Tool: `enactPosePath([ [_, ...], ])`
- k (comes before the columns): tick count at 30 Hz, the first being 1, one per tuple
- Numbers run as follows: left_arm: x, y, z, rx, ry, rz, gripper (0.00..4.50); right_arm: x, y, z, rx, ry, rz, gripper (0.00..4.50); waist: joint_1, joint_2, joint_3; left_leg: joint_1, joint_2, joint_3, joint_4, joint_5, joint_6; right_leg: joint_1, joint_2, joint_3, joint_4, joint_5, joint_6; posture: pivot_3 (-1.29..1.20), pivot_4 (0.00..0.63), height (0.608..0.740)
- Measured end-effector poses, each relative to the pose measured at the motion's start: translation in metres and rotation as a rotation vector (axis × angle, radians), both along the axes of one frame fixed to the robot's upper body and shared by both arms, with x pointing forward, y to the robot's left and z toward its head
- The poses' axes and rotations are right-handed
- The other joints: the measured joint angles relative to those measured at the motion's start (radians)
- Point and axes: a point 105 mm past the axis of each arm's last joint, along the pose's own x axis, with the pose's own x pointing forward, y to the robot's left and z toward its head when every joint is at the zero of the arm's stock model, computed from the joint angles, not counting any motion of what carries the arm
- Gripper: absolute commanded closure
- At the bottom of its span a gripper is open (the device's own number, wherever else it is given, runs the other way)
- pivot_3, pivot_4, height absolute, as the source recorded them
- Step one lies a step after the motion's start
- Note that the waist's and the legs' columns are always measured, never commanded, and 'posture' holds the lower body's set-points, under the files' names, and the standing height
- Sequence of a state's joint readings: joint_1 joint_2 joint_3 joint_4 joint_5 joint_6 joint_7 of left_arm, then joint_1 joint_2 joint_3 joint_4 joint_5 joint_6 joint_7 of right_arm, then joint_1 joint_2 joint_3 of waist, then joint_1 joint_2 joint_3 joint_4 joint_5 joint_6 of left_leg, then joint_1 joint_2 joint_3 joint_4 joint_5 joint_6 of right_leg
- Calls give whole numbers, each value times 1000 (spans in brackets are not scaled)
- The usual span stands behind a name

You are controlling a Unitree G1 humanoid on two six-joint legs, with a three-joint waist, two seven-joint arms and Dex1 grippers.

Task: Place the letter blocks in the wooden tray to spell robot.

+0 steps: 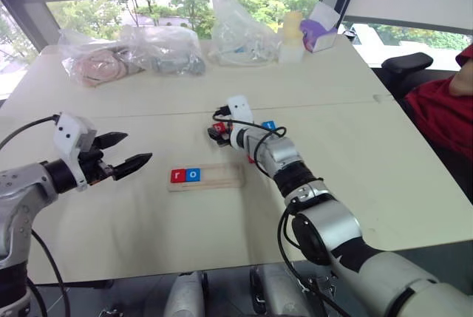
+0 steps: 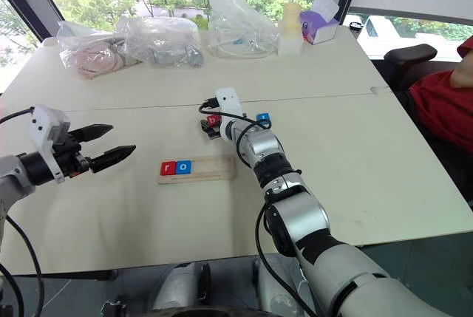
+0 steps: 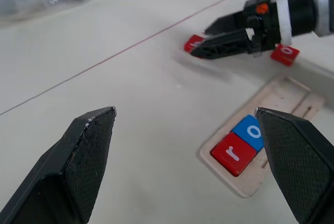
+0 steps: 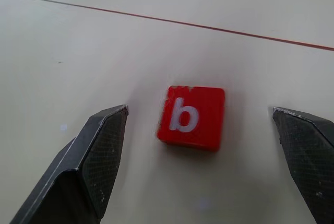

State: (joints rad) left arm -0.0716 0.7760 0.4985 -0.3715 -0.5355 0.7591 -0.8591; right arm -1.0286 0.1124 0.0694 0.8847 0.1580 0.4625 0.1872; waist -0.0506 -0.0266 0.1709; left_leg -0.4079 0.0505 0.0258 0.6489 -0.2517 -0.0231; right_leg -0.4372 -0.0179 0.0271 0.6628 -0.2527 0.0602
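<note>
Table (image 1: 384,184), pale and wide, carries everything. Right arm reaches forward across its middle, its gripper (image 1: 218,131) pointing slightly down over a red b tile (image 4: 191,117); the two black fingers (image 4: 88,166) stand spread wide on either side of that tile without touching it. Left arm is raised at the table's left side, its gripper (image 1: 124,151) aimed toward the centre, fingers (image 3: 73,172) likewise spread far apart and holding nothing.

Wooden tray (image 1: 222,178), a long pale frame, lies flat between the two grippers, nearer the robot than the right gripper. At its left end sit a red r tile (image 1: 178,176) and a blue o tile (image 1: 193,174), touching side by side; the tray's other spaces show bare wood. A blue tile (image 1: 269,125) lies loose on the table just beside the right wrist, and another red tile (image 3: 285,54) lies close by it.
</note>
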Motion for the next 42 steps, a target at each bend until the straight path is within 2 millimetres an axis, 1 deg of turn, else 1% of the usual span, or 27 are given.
enactPosePath([
  [3, -5, 10, 2, 7, 10, 39, 38, -2, 12, -3, -16, -14, 20, 0, -10, 0, 0, 0, 0, -1, 0, 0, 0, 0, 1, 0, 0, 0, 0, 0, 150, 740],
  [5, -5, 12, 4, 16, 7, 46, 0, -1, 15, -4, -37, -27, 20, 542, -16, 0, 0, 1, 0, -1, 0, 0, 0, 1, 1, -1, 0, 0, 0, 0, 150, 740],
  [6, -5, 12, 4, 17, 6, 47, 0, -1, 15, -5, -51, -36, 18, 889, -18, 0, 0, 1, 0, -1, 0, 0, 0, 1, 1, -1, 0, 0, 0, 0, 150, 740],
  [8, -4, 11, 6, 14, -2, 49, 0, 1, 14, -7, -76, -53, 8, 1906, -19, 0, 0, 1, 0, -1, 0, 0, 0, 1, 0, 0, 0, 0, 0, 0, 150, 740],
  [9, -3, 10, 7, 12, -5, 48, 0, 2, 13, -7, -91, -61, 4, 2494, -20, 0, 0, 1, 0, -1, 0, 0, 0, 1, 0, 0, 0, 0, 0, 0, 150, 740],
  [11, -2, 6, 6, 11, -4, 40, 0, 3, 12, -8, -105, -69, 3, 3346, -21, 0, 0, 1, 0, -2, -1, 0, 0, 1, 0, 0, 0, 0, 0, 0, 150, 740],
  [15, 4, -7, 3, 15, -6, -9, 0, 4, 10, -8, -111, -75, 2, 3320, -20, 0, 0, 1, 0, -2, -1, 0, -1, 1, 0, 0, 0, 0, -1, 0, 150, 740],
  [18, 11, -21, 6, 20, -17, -73, 0, 7, 1, -2, -87, -69, -13, 3320, -17, 0, 0, 0, 0, -2, -1, 1, -2, 1, 0, -1, 0, 0, -1, 0, 150, 740],
  [20, 13, -34, 8, 28, -18, -139, 0, 9, -14, 15, -43, -112, -29, 3320, -10, 0, 0, -1, 0, -2, -1, 1, -2, 0, -2, -1, -1, 0, 0, 0, 150, 740],
  [21, 13, -41, 9, 30, -16, -172, 0, 8, -25, 25, -26, -140, -44, 3320, -4, 1, 0, -1, 0, -2, -2, 1, -2, 0, -3, -1, -1, 0, 0, 0, 150, 740],
  [22, 14, -50, 9, 29, -13, -214, 0, 4, -43, 35, -10, -174, -68, 3320, 4, 0, 0, -2, -1, -3, -3, 1, -2, 0, -3, -1, -2, 0, 1, 0, 150, 740],
  [24, 15, -65, 6, 16, -7, -275, 0, -7, -69, 44, -20, -198, -107, 3320, 11, 0, 0, -2, -2, -2, -3, 1, -2, 1, -5, -1, -3, -1, 2, 0, 150, 740],
  [25, 17, -79, 5, 1, -10, -325, 0, -21, -90, 43, -44, -199, -144, 3320, 18, 0, 0, -2, -3, -2, -3, 1, -2, 1, -6, -2, -3, -2, 3, 0, 150, 740],
  [26, 17, -86, 2, -6, -6, -348, 0, -30, -100, 39, -62, -184, -167, 3320, 17, 0, 0, -2, -4, -2, -3, 1, -2, 2, -6, -2, -3, -2, 3, 0, 150, 740],
  [28, 21, -101, -5, -11, 4, -398, 0, -54, -125, 26, -77, -111, -252, 3320, 15, 0, 0, -2, -5, -1, -2, 1, -2, 2, -7, -2, -3, -2, 3, 0, 150, 740],
  [31, 26, -116, -15, 10, 17, -455, 0, -85, -158, 8, -106, -8, -387, 3320, 6, 0, 0, 0, -5, 0, -2, 1, -2, 2, -3, -1, -3, -2, 3, 0, 150, 740],
  [33, 26, -125, -19, 6, 28, -494, 0, -102, -174, -3, -122, 47, -459, 3320, 5, 0, 0, 0, -3, 1, -1, 1, -2, 2, 1, 1, -3, -2, 2, 0, 150, 740],
  [35, 27, -132, -22, 0, 32, -529, 0, -113, -179, -10, -115, 90, -497, 3320, 4, 0, 0, 1, -1, 0, -1, 1, -2, 2, 3, 1, -3, -2, -1, 0, 150, 740],
  [38, 31, -137, -23, 12, 29, -557, 0, -120, -170, -11, -77, 120, -508, 3320, 4, 0, 0, 1, 0, -2, -1, 1, -2, 2, 7, 2, -3, -1, -2, 0, 150, 740],
  [42, 33, -140, -31, 39, 37, -582, 0, -125, -159, -16, -14, 186, -515, 3320, 7, 0, 0, 1, 0, -2, -1, 1, -2, 2, 6, 2, -4, -1, -2, 0, 150, 740],
])
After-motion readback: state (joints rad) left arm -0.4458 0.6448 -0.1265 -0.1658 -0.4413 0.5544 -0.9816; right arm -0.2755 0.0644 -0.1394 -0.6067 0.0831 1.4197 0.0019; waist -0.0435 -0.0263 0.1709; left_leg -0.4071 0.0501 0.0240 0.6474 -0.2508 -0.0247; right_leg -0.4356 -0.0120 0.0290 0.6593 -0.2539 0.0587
